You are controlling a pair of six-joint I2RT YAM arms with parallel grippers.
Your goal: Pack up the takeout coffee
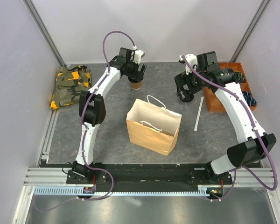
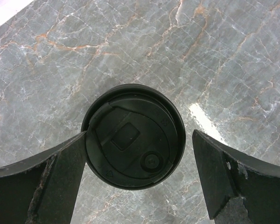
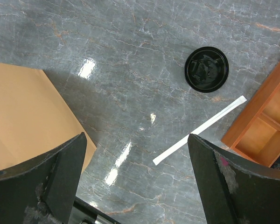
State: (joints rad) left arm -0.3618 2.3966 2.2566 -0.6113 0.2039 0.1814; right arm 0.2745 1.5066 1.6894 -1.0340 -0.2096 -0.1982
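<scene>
Fingers (image 2: 46, 186) of the left gripper (image 1: 136, 77) are spread wide, one on each side of the small tan kraft-paper takeout cup (image 1: 136, 84), with nothing clamped. From the left wrist we look straight down on its round black plastic lid (image 2: 133, 136), seated on the cup. The lid sits off-centre in the gap. Its rim meets the edge of the finger on the view's left, and we cannot tell whether they touch. A strip of table shows between the rim and the other finger. The cup stands upright on the grey marbled tabletop (image 1: 107, 140), toward the far edge. It is just beyond the large brown paper bag with white handles (image 1: 151, 128), which stands open-mouthed mid-table.

Fingers (image 3: 233, 186) of the right gripper (image 1: 183, 95) are likewise wide apart and hold nothing, above the table to the right of the bag. In that wrist view we note a second round black lid (image 3: 206, 69) lying on the table. A white paper-wrapped straw (image 3: 200, 130) lies near it, beside the corner of an orange wooden tray (image 3: 259, 121). A camouflage-patterned cloth (image 1: 71, 85) lies at far left.
</scene>
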